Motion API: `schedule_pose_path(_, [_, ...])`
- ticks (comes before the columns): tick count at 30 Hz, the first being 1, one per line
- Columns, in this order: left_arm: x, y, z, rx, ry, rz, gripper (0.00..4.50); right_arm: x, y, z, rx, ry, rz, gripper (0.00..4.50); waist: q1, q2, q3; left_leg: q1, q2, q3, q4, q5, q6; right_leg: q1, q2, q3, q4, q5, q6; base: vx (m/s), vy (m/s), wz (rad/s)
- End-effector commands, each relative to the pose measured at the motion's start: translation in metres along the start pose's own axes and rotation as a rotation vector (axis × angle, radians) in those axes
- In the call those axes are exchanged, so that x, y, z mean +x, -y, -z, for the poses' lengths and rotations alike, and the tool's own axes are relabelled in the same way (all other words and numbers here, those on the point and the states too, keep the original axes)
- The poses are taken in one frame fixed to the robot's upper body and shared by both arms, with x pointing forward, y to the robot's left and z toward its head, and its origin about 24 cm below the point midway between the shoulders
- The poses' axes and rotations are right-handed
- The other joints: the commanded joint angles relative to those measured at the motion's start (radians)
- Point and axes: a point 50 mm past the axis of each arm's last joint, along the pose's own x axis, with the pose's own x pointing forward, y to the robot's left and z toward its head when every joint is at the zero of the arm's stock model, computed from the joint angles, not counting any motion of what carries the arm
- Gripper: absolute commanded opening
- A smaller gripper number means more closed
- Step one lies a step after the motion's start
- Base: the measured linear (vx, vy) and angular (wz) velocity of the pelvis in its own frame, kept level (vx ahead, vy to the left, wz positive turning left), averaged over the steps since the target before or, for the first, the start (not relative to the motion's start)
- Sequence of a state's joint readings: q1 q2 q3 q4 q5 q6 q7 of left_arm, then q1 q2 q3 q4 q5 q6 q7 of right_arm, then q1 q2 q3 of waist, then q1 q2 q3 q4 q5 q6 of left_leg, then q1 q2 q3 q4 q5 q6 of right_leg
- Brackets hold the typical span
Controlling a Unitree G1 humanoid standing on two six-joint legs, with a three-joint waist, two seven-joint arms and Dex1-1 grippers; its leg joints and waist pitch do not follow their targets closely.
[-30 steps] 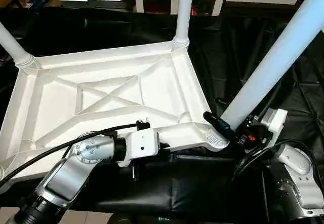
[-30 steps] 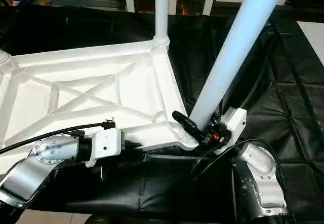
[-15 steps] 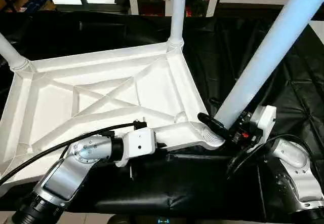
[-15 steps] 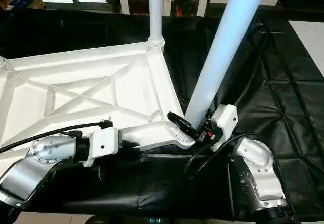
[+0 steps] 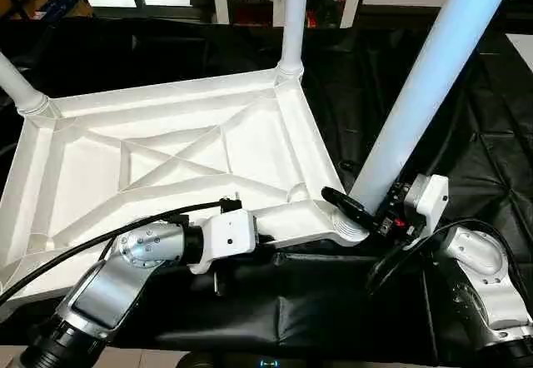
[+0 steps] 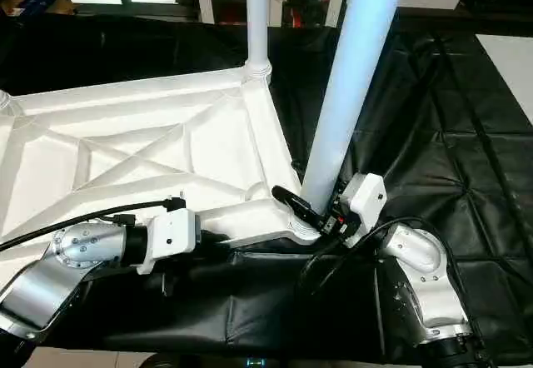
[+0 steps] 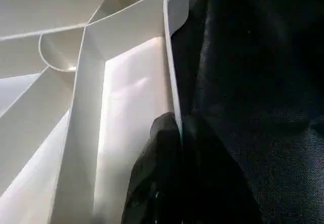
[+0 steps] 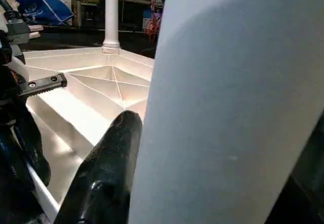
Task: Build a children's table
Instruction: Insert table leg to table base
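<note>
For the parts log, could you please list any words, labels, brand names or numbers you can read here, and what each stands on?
None can be read.
The tabletop and the leg in the right gripper carry no visible print.

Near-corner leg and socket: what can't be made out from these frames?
- Seating depth: the right gripper and the leg itself cover the socket joint in the eye views.
- Leg's top end: cut off by the upper edge in both eye views.
- Right gripper's far finger: behind the leg in the right wrist view.
- Tabletop near-left corner: covered by the left forearm.
- Left gripper pads: dark, shut on the rim.
</note>
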State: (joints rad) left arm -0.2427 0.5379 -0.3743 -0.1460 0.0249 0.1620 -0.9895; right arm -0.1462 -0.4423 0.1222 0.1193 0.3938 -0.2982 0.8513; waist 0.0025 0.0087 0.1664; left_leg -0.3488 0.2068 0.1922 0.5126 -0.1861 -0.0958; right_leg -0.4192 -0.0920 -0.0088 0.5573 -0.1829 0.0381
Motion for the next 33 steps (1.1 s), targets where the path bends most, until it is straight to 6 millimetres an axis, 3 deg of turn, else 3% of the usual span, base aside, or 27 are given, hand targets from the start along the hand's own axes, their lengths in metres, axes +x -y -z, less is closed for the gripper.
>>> schedule_pose_path(1, [0.011,0.012,0.011,-0.029,-0.043,0.060,0.00,-0.014,-0.046,0.055,0.073,-0.318,-0.201,1.98,-0.003,-0.011,-0.002,-0.010,0.019,-0.015,-0.073,-0.445,0.034,-0.005,-0.026,0.025,-0.098,-0.591,-0.076,0.000,0.000,0.00])
schedule_pose_path(9, [0.012,0.011,0.012,-0.025,-0.043,0.057,0.00,-0.010,-0.040,0.043,0.078,-0.231,-0.184,1.98,-0.002,-0.010,-0.007,-0.011,0.020,-0.011,-0.072,-0.415,0.038,-0.003,-0.026,0.025,-0.096,-0.554,-0.087,0.000,0.000,0.00])
schedule_pose_path(20, [0.013,0.011,0.012,-0.019,-0.038,0.053,0.00,-0.003,-0.031,0.024,0.093,-0.146,-0.171,1.98,0.001,-0.012,-0.018,-0.013,0.019,-0.002,-0.065,-0.337,0.054,0.010,-0.022,0.023,-0.083,-0.426,-0.132,0.000,0.000,0.00])
schedule_pose_path(22, [0.014,0.011,0.012,-0.019,-0.037,0.053,0.00,-0.002,-0.030,0.021,0.097,-0.137,-0.177,2.54,0.000,-0.013,-0.021,-0.012,0.020,0.000,-0.063,-0.326,0.057,0.010,-0.022,0.023,-0.082,-0.412,-0.140,0.000,0.000,0.00])
schedule_pose_path(24, [0.014,0.011,0.012,-0.018,-0.035,0.052,0.00,-0.002,-0.029,0.020,0.080,-0.137,-0.172,2.77,0.002,-0.014,-0.023,-0.009,0.020,0.003,-0.059,-0.316,0.060,0.010,-0.021,0.024,-0.081,-0.397,-0.146,0.000,0.000,0.00])
schedule_pose_path(26, [0.015,0.011,0.011,-0.019,-0.035,0.052,0.00,-0.002,-0.027,0.019,0.045,-0.143,-0.154,2.77,0.005,-0.012,-0.028,-0.001,0.020,0.010,-0.052,-0.284,0.066,0.008,-0.019,0.026,-0.078,-0.337,-0.163,0.000,0.000,0.00])
schedule_pose_path(27, [0.015,0.011,0.011,-0.019,-0.035,0.052,0.00,-0.002,-0.027,0.019,0.045,-0.143,-0.154,2.77,0.005,-0.013,-0.029,-0.003,0.019,0.011,-0.050,-0.265,0.070,0.011,-0.018,0.025,-0.073,-0.300,-0.171,0.000,0.000,0.00])
schedule_pose_path(28, [0.015,0.011,0.011,-0.019,-0.034,0.052,0.00,-0.001,-0.027,0.018,0.034,-0.145,-0.158,2.77,0.003,-0.014,-0.026,-0.015,0.017,0.009,-0.053,-0.247,0.080,0.018,-0.017,0.021,-0.069,-0.280,-0.178,0.000,0.000,0.00])
schedule_pose_path(33, [0.015,0.012,0.011,-0.020,-0.034,0.052,0.00,-0.001,-0.026,0.015,0.022,-0.138,-0.162,2.77,0.001,-0.014,-0.030,-0.015,0.018,0.007,-0.049,-0.240,0.085,0.020,-0.020,0.021,-0.067,-0.297,-0.176,0.000,0.000,0.00])
